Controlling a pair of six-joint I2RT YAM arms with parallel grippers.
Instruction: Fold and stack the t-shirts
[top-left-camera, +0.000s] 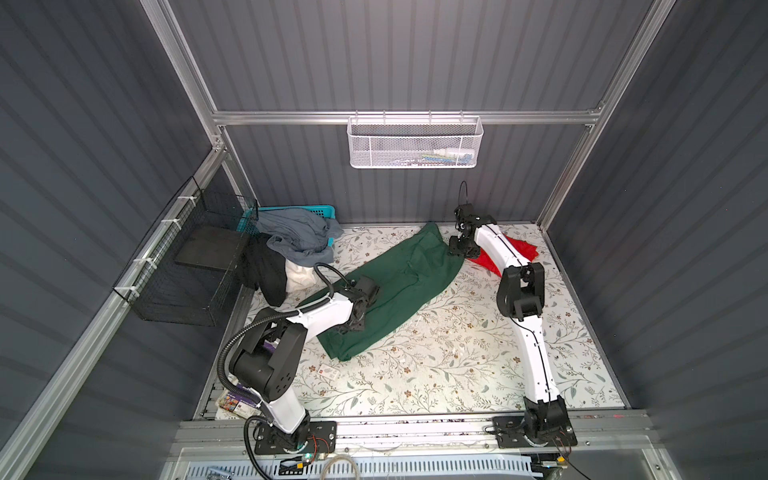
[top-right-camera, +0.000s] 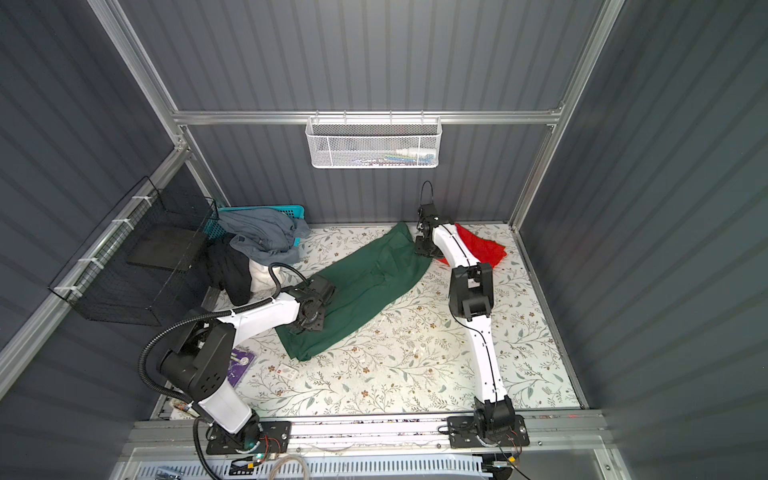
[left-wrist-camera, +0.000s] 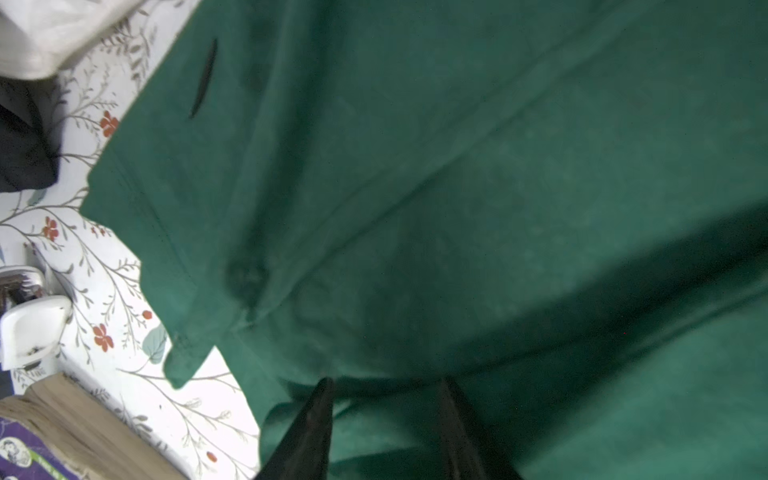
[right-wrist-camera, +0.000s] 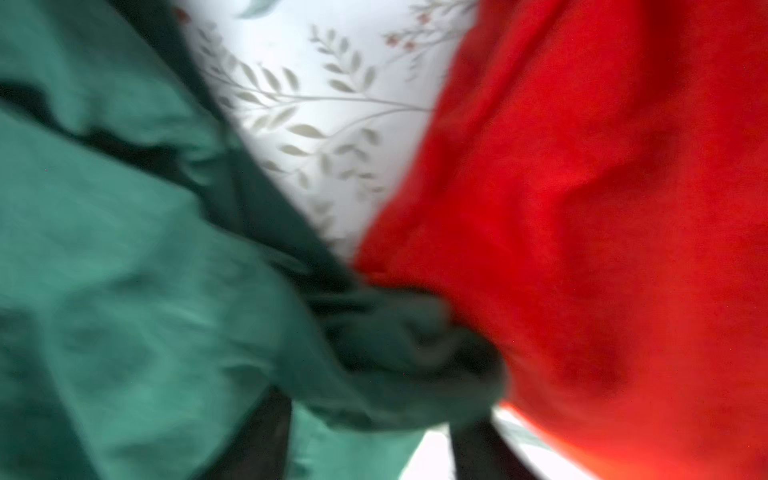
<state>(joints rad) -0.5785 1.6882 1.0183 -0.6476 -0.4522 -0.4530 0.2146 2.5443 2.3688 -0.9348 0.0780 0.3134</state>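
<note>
**Green cotton stretched between two pincers**

At the far left, grey, black and white garments (top-left-camera: 291, 237) were seen heaped, unfolded, over a blue basket (top-left-camera: 318, 210). Beside them, the left pincer (top-left-camera: 352, 326) was set down on the near end of the green t-shirt (top-left-camera: 399, 282). In the left wrist view its fingers (left-wrist-camera: 316, 419) were seen apart with green cloth between them. Whether that cloth was pinched could not be told.

The green t-shirt was laid as a long slanting band across the middle of the surface (top-left-camera: 436, 365), creased lengthwise. At its far end the right pincer (top-left-camera: 457, 249) was lowered onto a bunched corner. There too the fingers (right-wrist-camera: 266, 424) were seen apart around the bunch, but the view was blurred and a grip could not be confirmed. Just beside that corner the red t-shirt (top-left-camera: 525, 249) was lying crumpled, partly hidden by the right arm (top-left-camera: 519, 291).

The cloth was judged soft, light and limp, so it would be expected to sag and slide when lifted. It would best be taken at the hem corners or shoulder seams, with both layers pinched together.
</note>
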